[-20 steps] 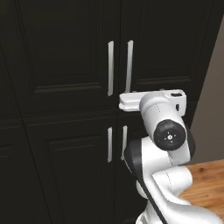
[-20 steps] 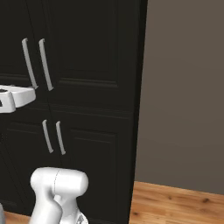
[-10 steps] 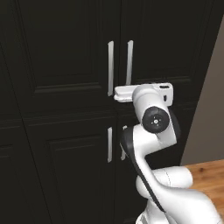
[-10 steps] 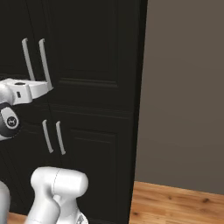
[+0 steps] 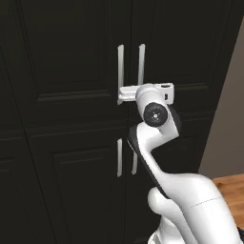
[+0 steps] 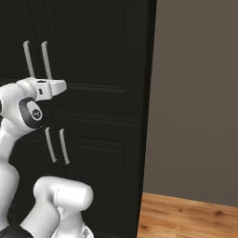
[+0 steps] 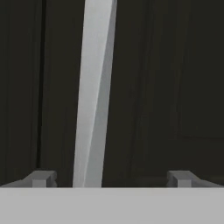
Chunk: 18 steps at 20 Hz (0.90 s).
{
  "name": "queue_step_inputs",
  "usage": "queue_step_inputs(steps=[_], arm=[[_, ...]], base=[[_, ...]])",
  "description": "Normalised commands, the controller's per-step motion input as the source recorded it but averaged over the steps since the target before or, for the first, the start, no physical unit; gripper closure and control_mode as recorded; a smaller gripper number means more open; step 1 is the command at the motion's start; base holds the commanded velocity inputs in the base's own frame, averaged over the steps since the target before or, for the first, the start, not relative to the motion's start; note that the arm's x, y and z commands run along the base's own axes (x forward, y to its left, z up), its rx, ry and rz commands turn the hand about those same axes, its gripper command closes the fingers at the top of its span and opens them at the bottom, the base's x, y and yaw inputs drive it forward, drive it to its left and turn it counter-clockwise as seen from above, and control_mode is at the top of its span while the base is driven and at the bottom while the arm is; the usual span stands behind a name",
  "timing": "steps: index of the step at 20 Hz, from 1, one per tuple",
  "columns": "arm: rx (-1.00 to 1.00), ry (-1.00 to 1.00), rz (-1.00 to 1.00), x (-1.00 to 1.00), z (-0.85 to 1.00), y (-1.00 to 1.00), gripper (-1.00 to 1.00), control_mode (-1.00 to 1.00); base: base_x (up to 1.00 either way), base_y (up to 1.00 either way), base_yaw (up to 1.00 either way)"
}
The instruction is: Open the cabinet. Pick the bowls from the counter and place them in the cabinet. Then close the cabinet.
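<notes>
Ahead of the base: the cabinet (image 5: 71, 62) — tall, black, panelled, both upper doors shut; it takes up most of the left base view and the left half of the right base view.
Wall: a plain grey-brown wall (image 6: 195, 93) stands right of the cabinet; the right base view shows a broad stretch of it, the left base view a thin strip.
Floor: wood floor (image 6: 186, 218) at the foot of the wall, far more of it in the right base view.
Arm: the white arm (image 5: 157, 138) rises in front of the doors, hand level and reaching toward the seam between them.
Lower doors: below the upper pair, with shorter handles (image 5: 119, 157) at their own seam.
Upper handles: two long slim white bars (image 5: 141, 59) side by side at the seam; the hand meets the right bar near its lower end in the left base view.
Gripper: gripper (image 7: 111, 178) spread wide — the hand view shows one bar (image 7: 94, 87) running up between the two finger tips, nearer the left tip (image 7: 41, 178); whether either tip touches it I cannot tell.
</notes>
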Motion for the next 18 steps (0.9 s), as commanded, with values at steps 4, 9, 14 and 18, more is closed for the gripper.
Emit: queue_step_inputs(steps=[4,9,14,18], arm=[[0.0,0.0,0.0,1.0,-0.21,0.0,-1.0,-1.0],[0.0,0.0,0.0,1.0,-0.31,0.0,-1.0,-1.0],[0.0,0.0,0.0,0.39,-0.1,0.0,1.0,-1.0],[0.0,0.0,-0.01,-0.41,0.0,-0.22,1.0,-1.0]], base=[[0.0,0.0,0.0],[0.0,0.0,0.0],[0.0,0.0,0.0],[0.0,0.0,0.0]])
